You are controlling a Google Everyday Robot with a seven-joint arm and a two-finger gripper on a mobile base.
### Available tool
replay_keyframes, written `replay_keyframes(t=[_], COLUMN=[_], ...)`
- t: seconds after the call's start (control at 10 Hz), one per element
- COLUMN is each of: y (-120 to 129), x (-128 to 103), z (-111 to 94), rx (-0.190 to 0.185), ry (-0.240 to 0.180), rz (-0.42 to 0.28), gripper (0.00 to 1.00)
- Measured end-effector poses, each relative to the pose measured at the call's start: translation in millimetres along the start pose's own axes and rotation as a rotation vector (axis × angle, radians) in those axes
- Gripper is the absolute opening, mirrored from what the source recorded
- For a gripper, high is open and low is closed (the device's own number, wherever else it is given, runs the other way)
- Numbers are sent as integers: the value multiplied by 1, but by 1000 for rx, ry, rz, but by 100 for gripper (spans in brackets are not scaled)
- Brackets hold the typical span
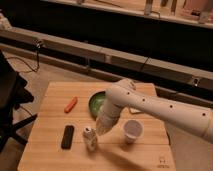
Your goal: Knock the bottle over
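The bottle (90, 138) is small, whitish and translucent, with a narrower neck. It stands near the front middle of the wooden table (50, 115) and seems to lean slightly left. My gripper (101, 129) is at the end of the white arm, low over the table. It is right against the bottle's upper right side. The white cup (132, 130) stands upright just to the right of the gripper.
A flat black block (67, 136) lies left of the bottle. An orange carrot-like object (71, 104) lies further back on the left. A green bowl (97, 102) sits behind the gripper, partly hidden by the arm. A black chair (10, 95) is left of the table.
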Motion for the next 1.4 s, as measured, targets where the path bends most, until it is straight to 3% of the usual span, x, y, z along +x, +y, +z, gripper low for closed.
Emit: replay_keyframes(t=[0.2, 0.6, 1.1, 1.3, 1.4], y=[-2, -35, -48, -53, -54], x=[-4, -56, -98, -112, -110], z=[2, 23, 38, 44, 43], rx=[-19, -80, -82, -87, -85], ry=[14, 7, -91, -97, -86], rz=[-20, -164, -294, -328, -312], gripper=[0, 0, 0, 7, 3])
